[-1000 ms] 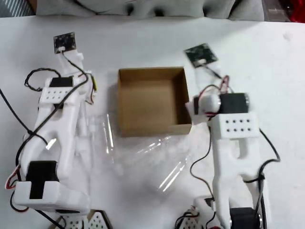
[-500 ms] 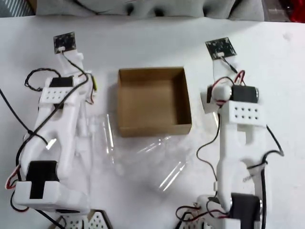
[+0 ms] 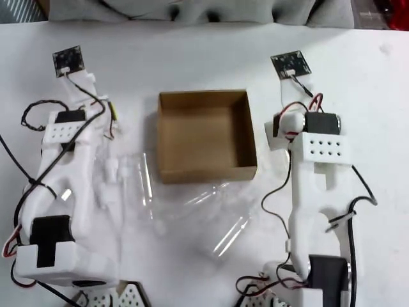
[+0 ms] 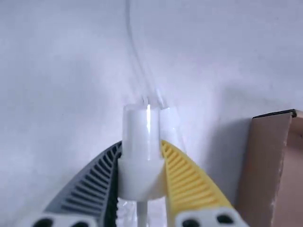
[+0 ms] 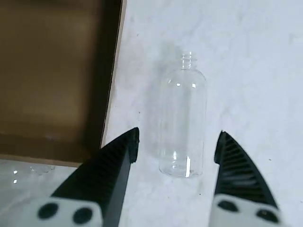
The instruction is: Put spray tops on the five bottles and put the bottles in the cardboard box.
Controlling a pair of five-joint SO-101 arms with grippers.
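High view. In the middle of the white table, an open cardboard box, mouth up. Left of it the left arm, right of it the right arm, both stretched toward the far side. On the table just near of the box, glints of clear plastic; cannot tell its exact shape.

Left wrist view. Here the left gripper, clamped tight on a white spray top: grey finger on one side, yellow finger on the other. Clear cap of the top sticking out beyond the fingertips, thin tube running back between the fingers. Close beside the yellow finger, a corner of the cardboard box.

Right wrist view. Here the right gripper, its black fingers spread wide apart and holding nothing. Below it a clear bottle, lying on the table just right of the box wall, bare threaded neck pointing away from the gripper. Base of the bottle between the two fingertips, apart from both.
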